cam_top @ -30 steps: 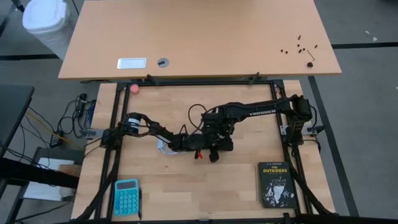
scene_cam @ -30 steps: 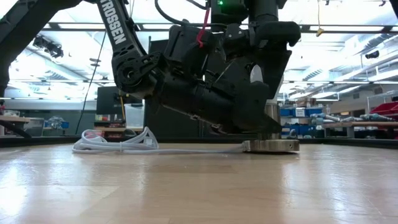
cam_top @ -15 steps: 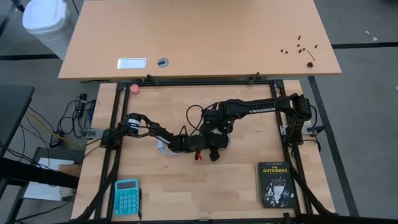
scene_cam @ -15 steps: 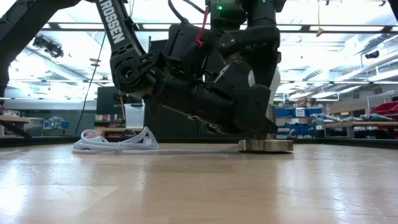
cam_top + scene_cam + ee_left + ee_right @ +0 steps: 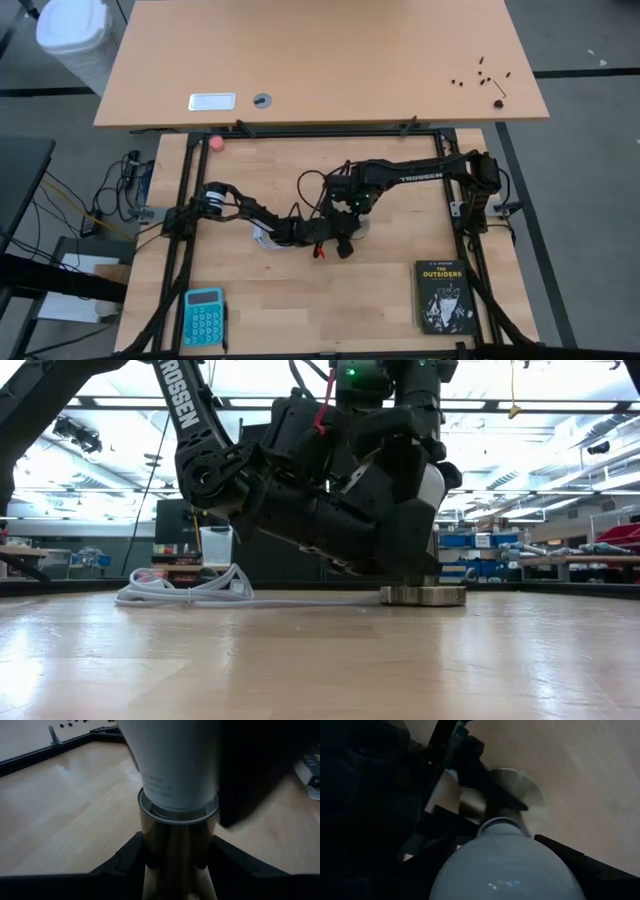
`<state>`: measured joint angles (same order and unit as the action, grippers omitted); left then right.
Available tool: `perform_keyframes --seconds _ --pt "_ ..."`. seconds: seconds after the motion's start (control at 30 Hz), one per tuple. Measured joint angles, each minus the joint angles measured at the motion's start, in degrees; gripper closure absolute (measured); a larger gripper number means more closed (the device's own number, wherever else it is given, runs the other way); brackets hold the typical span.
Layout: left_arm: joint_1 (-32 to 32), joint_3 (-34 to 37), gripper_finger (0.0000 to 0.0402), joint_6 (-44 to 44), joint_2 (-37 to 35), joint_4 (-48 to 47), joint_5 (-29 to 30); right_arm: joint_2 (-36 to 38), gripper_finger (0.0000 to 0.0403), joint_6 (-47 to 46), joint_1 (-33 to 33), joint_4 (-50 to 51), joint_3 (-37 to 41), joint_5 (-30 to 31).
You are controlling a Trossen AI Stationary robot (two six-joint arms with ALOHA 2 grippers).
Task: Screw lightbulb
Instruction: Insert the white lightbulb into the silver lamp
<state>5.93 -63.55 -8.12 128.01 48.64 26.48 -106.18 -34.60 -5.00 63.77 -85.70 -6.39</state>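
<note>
**Two grippers, one bulb going into its socket**

Upright in the socket (image 5: 177, 840), the lightbulb (image 5: 172, 765) is mid-screwing. Left gripper (image 5: 175, 870) pinches the socket stem; right gripper (image 5: 507, 870) straddles the globe, its grip unclear. Next comes another twist, I judge, needing a firm regrip.

the lightbulb (image 5: 507, 865) is frosted white above a brassy metallic socket (image 5: 175, 840) with a white cord (image 5: 190, 588), both arms and the right gripper (image 5: 345, 235) are black, and on the pale wood table (image 5: 390, 290) lie a teal calculator (image 5: 203, 316) at 7 o'clock and a black book (image 5: 444, 297) with yellow lettering at 5 o'clock.
</note>
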Motion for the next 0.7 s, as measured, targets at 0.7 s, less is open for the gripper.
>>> perform_keyframes --seconds 0.7 --pt "0.3 0.1 0.0231 -1.1 0.0 -0.4 3.2 0.1 0.0129 -17.4 -0.1 -2.3 1.6 -5.1"
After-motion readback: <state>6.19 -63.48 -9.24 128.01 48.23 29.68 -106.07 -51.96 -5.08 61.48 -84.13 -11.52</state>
